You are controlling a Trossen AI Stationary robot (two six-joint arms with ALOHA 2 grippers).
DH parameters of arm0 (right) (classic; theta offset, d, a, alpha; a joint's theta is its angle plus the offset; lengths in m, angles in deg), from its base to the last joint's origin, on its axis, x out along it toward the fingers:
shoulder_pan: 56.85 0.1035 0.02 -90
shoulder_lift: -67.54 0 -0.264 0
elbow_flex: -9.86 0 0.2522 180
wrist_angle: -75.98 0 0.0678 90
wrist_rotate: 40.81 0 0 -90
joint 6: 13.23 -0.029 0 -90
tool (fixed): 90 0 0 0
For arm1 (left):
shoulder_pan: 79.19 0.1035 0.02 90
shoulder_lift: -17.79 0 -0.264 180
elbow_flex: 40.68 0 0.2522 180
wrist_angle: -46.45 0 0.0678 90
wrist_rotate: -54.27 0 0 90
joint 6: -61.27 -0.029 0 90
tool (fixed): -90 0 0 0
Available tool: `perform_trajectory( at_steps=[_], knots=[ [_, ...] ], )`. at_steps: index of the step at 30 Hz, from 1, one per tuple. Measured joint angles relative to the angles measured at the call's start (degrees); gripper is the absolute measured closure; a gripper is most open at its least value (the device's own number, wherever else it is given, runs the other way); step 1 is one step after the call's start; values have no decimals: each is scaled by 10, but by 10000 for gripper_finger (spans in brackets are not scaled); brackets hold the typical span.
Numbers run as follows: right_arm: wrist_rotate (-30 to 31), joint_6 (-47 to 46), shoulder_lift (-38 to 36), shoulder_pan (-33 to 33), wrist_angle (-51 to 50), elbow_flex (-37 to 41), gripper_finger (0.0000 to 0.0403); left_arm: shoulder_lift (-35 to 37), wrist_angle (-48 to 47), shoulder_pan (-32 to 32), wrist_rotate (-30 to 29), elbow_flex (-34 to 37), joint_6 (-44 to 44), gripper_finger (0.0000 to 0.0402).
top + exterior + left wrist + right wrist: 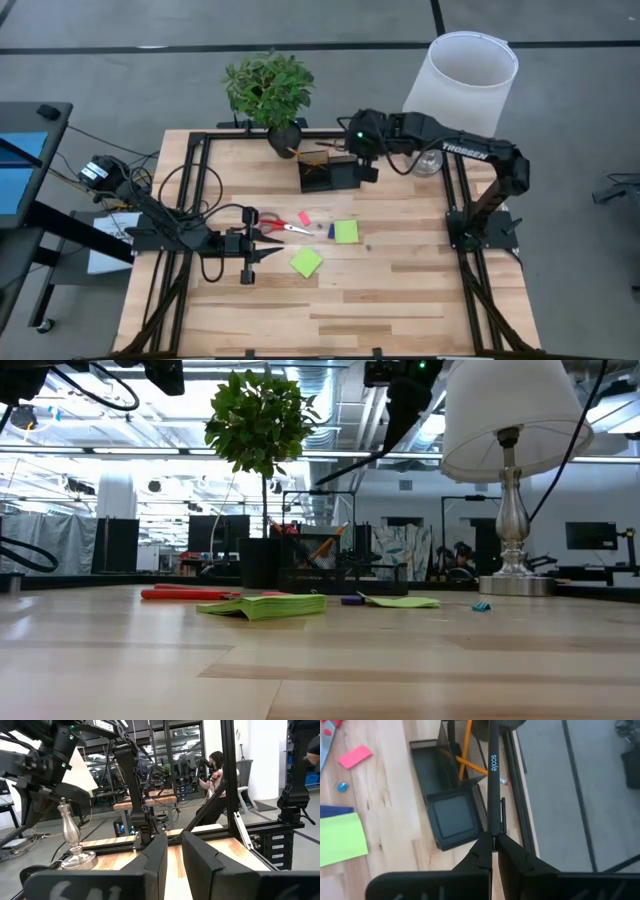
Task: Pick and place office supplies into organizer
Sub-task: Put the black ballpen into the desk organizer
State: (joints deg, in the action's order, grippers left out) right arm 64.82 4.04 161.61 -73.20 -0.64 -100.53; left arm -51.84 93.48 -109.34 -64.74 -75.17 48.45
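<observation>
Fingers of the right gripper (pixel 493 851) pinch a black pen (pixel 493 785) above the organizer (pixel 328 172) at the table's (pixel 400 290) far edge; left gripper (pixel 268 240) sits beside the red-handled scissors (pixel 280 225), its fingers slightly parted, holding nothing visible; 2 lime-green pads (pixel 306 262) lie nearby.
</observation>
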Motion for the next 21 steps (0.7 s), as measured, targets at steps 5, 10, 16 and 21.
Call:
perform_trajectory(
  at_steps=[5,10,16,21],
  knots=[
    [-24,4,0,-8,-14,-17,403,0,0,0,0,0,0,350],
    [-35,-2,0,-14,-35,-23,403,0,2,0,-1,0,0,350],
    [-41,-7,0,-18,-47,-23,403,0,4,0,-1,0,0,350],
    [-43,-12,18,-17,-49,-32,403,0,6,0,-1,0,-6,350]
  ],
)
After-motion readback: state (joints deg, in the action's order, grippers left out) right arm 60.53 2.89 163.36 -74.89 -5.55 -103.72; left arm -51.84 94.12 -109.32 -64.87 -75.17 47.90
